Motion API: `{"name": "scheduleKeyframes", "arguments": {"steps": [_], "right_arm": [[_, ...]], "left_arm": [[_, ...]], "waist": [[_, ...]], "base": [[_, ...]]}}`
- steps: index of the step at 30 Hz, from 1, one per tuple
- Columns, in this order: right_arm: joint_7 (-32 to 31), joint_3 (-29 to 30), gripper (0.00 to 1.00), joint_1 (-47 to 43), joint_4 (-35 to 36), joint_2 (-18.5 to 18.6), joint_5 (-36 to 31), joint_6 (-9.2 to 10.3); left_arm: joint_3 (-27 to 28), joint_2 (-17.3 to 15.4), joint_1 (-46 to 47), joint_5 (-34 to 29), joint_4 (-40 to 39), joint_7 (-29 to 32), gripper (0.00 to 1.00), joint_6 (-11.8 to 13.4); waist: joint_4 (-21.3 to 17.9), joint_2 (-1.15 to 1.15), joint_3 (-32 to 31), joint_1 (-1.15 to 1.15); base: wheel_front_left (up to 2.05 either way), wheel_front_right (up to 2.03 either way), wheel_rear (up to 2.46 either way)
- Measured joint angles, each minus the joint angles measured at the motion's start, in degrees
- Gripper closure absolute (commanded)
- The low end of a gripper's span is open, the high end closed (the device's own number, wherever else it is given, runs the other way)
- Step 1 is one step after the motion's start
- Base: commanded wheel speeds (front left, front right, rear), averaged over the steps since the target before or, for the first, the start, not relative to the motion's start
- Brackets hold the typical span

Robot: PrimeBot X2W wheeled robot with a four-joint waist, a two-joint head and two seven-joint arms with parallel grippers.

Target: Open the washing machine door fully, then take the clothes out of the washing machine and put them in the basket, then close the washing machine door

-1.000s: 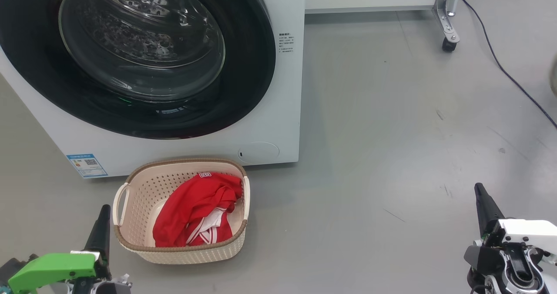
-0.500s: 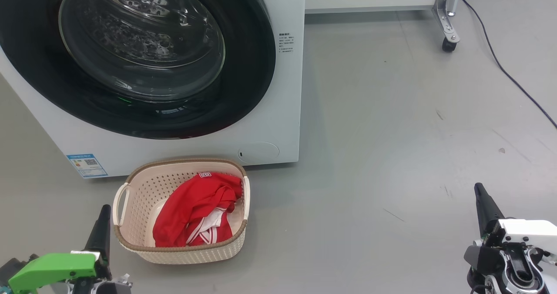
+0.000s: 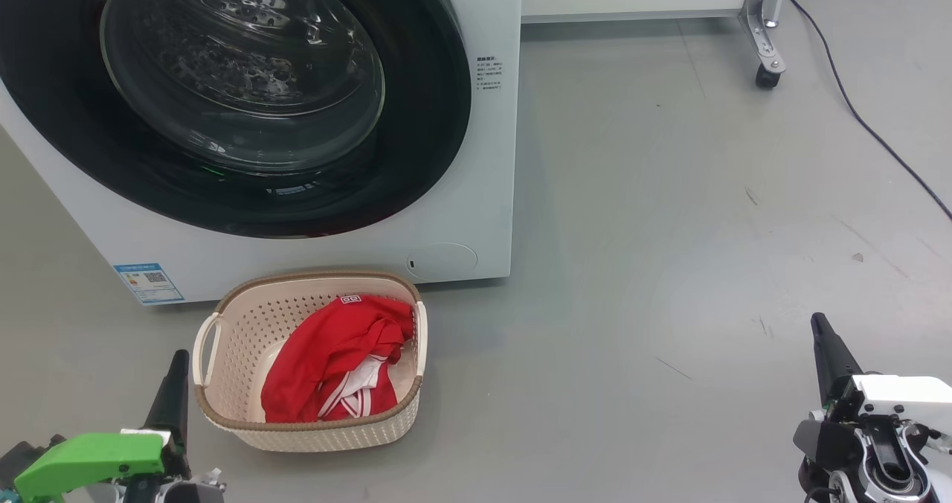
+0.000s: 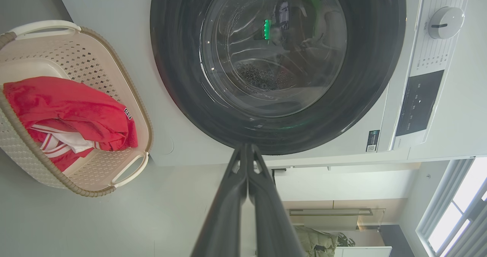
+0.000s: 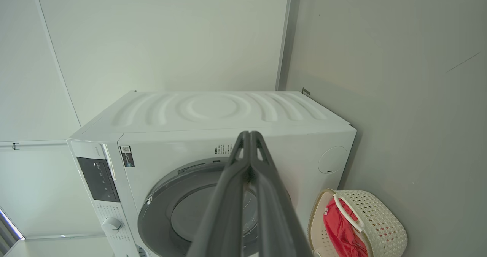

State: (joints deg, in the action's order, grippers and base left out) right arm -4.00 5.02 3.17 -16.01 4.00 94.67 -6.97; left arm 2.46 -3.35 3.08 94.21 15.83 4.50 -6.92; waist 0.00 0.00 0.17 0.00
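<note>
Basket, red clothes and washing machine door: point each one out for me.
basket [image 3: 335, 433], head view, on its cream front wall.
red clothes [image 3: 327, 360], head view, middle of the red fabric.
washing machine door [image 3: 245, 71], head view, on the glass bowl.

red clothes [image 3: 327, 365], cream perforated basket [image 3: 230, 317]

Washing machine door [image 3: 245, 101] in glossy black rim and clear smooth glass; washing machine [image 3: 480, 190] in smooth white panel; basket [image 3: 335, 434] of cream perforated matt plastic with brown woven-look rim; clothes [image 3: 327, 361] of soft red cloth; floor [image 3: 669, 265] matt grey, lightly scuffed.
</note>
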Motion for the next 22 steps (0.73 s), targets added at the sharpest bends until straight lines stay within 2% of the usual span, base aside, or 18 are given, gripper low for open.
{"name": "scheduleKeyframes", "arguments": {"steps": [22], "right_arm": [[-0.2, 0.1, 1.0, 0.0, 0.1, -0.2, 0.0, 0.0]], "left_arm": [[0.2, 0.0, 0.0, 0.0, 0.0, 0.1, 1.0, 0.0]], "waist": [[0.0, 0.0, 0.0, 0.0]], "base": [[0.0, 0.0, 0.0]]}}
